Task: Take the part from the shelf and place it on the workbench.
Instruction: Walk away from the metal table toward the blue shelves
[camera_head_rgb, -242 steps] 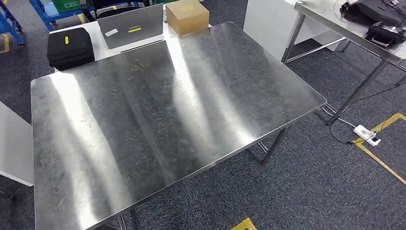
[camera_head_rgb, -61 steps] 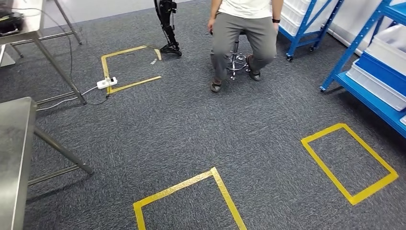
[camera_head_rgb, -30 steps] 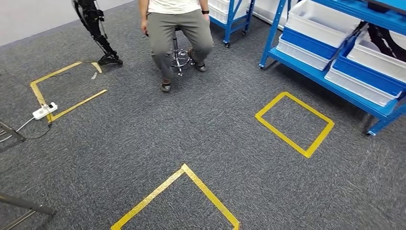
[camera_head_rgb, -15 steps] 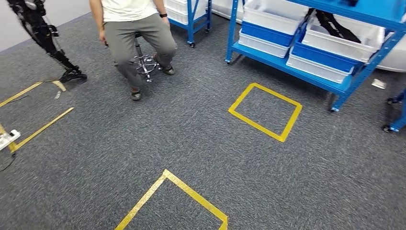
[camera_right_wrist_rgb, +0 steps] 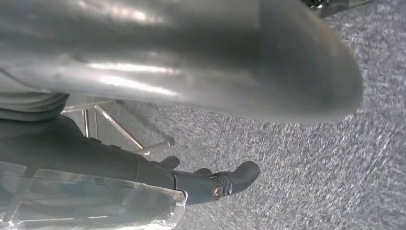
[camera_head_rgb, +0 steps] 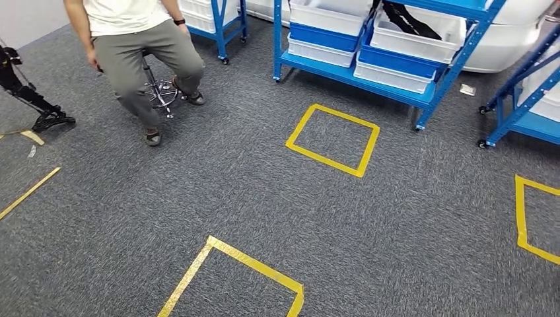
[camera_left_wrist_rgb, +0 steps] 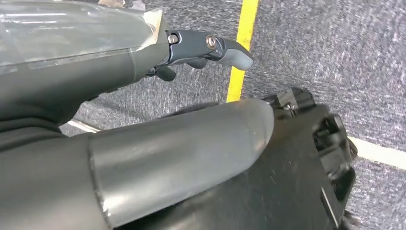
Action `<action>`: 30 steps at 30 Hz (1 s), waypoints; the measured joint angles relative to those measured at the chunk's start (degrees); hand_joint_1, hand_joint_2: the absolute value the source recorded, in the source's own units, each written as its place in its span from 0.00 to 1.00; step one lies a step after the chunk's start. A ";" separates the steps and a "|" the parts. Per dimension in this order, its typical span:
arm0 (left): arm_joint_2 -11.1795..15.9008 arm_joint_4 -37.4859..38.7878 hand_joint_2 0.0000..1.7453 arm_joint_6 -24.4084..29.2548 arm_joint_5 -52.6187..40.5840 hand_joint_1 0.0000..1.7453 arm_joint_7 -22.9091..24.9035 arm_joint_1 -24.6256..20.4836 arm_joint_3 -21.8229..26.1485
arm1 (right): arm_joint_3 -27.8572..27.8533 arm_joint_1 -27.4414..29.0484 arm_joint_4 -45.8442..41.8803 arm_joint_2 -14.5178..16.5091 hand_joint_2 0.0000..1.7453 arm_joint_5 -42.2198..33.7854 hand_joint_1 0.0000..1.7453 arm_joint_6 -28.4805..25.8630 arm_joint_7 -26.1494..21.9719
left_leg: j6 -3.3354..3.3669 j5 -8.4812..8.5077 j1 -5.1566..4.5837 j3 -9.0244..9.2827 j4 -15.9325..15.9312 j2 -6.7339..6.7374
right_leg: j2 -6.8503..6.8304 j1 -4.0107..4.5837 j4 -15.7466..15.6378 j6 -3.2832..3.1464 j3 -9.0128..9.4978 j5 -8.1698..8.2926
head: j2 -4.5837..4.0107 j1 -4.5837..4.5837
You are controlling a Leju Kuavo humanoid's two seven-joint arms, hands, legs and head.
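A blue shelf [camera_head_rgb: 370, 76] stands at the far side of the carpet, loaded with white bins [camera_head_rgb: 413, 43] and blue bins [camera_head_rgb: 323, 34]. A black part [camera_head_rgb: 409, 18] lies in the white bin on the lower level. In the left wrist view my left hand [camera_left_wrist_rgb: 119, 72] hangs over the carpet, dark fingers [camera_left_wrist_rgb: 210, 48] stretched out and holding nothing. In the right wrist view my right hand [camera_right_wrist_rgb: 119, 167] hangs likewise, fingers [camera_right_wrist_rgb: 225, 179] out straight and empty. Both hands are far from the shelf.
A person [camera_head_rgb: 142, 49] sits on a stool at the left. Yellow tape squares [camera_head_rgb: 333, 140] [camera_head_rgb: 231, 277] [camera_head_rgb: 528, 218] mark the grey carpet. A second wheeled blue rack [camera_head_rgb: 522, 99] stands at the right, another [camera_head_rgb: 221, 20] behind the person. A black stand [camera_head_rgb: 33, 99] is at far left.
The camera has swung right: the steel workbench has left the picture, and the person and the blue shelf have slid leftward, the shelf now top centre. A tape square has appeared at right.
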 joint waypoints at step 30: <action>-0.13 -0.01 0.00 -0.09 -0.18 0.00 0.13 -0.01 0.02 | 0.07 0.10 0.00 0.03 0.75 1.02 0.00 -0.46 1.47 | -0.69 0.27 0.59 0.26 -0.69 -1.13 | 2.14 -0.57 1.86 0.45 -1.16 -0.27 | 0.01 0.91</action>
